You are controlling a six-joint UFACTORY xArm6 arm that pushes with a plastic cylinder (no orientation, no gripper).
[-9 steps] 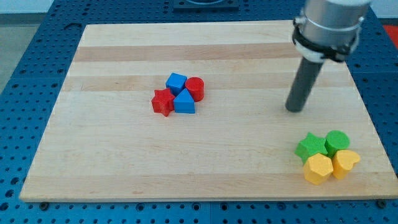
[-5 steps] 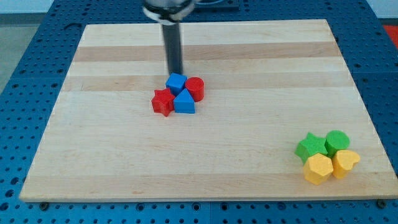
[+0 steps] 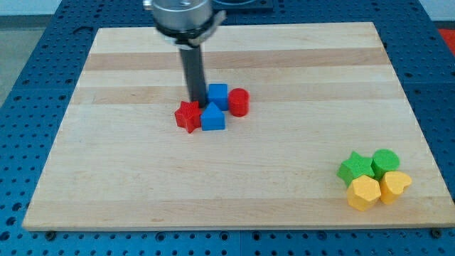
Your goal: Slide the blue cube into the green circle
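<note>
Just left of the blue cube, my tip is planted, seemingly touching it; no fingers are carried; the green circle is parked well apart.

Pale wood board on blue pegboard bench. Mid-board: red star block, blue triangular block, blue cube, red cylinder block. Btm right: green star block, green circle block, yellow hexagon block, yellow heart block.

Open board from blue cube toward green circle; red cylinder touches cube's right, 1 green star left of circle.
</note>
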